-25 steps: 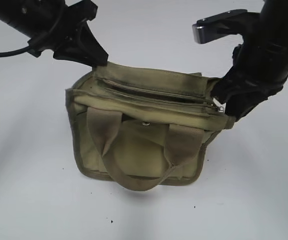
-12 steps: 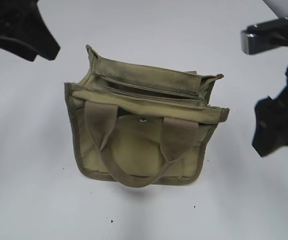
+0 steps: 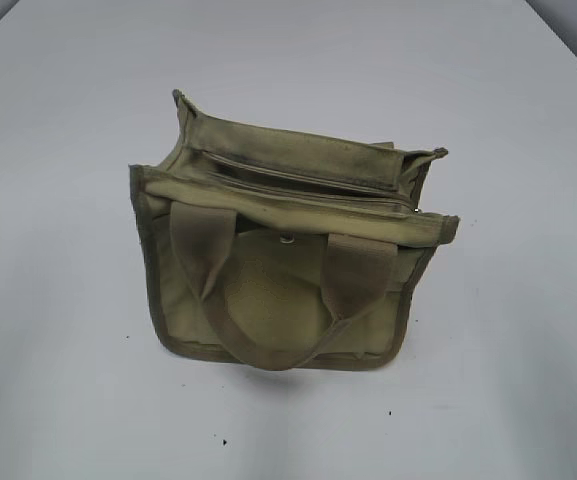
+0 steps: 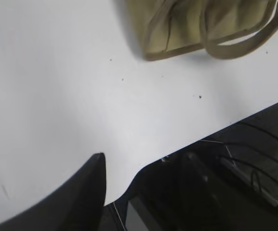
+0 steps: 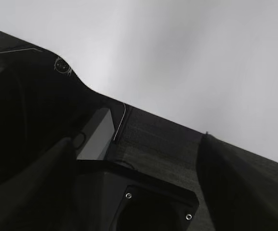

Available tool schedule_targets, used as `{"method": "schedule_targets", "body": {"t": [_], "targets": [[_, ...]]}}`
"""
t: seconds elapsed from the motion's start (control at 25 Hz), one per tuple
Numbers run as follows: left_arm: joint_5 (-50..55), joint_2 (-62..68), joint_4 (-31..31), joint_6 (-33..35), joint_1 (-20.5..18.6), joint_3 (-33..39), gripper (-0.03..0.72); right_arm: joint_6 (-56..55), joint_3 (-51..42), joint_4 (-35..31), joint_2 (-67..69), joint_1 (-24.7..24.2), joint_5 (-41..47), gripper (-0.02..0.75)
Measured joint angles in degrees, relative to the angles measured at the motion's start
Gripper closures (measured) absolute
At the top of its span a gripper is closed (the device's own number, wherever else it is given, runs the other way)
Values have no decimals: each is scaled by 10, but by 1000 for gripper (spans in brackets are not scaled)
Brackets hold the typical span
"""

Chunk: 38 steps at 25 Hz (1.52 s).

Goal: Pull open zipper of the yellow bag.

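The yellow bag [image 3: 288, 270] sits mid-worktop [image 3: 68, 400], zipper [image 3: 308, 183] along its top, pull at the right end. Soft canvas will sag; pinch the small pull. Right tool [image 5: 134, 187] spread; left tool [image 4: 88, 185] unclear.

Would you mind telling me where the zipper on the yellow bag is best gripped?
Probably the small silver pull tab at the right end of the zipper, approached from above on the right, jaws pinching it across its flat faces. It is tiny here, so its tilt is unclear.
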<state>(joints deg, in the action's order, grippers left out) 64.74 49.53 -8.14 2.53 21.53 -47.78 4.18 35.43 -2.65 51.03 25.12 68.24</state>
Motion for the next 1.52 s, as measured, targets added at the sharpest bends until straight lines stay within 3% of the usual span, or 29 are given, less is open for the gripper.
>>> {"method": "schedule_targets", "body": {"t": [0.32,0.52,1.0,1.52], "targets": [[-39,-286,48,-1,0,157,300,-1,-74,0,-200,0,-53,152],[-38,-395,49,-1,0,177,305,-1,-74,0,-251,0,-54,153],[-39,-423,52,-1,0,178,306,-1,-74,-3,-258,0,-55,153],[-39,-423,52,-1,0,179,306,-1,-74,-64,-258,0,-57,153]]}}
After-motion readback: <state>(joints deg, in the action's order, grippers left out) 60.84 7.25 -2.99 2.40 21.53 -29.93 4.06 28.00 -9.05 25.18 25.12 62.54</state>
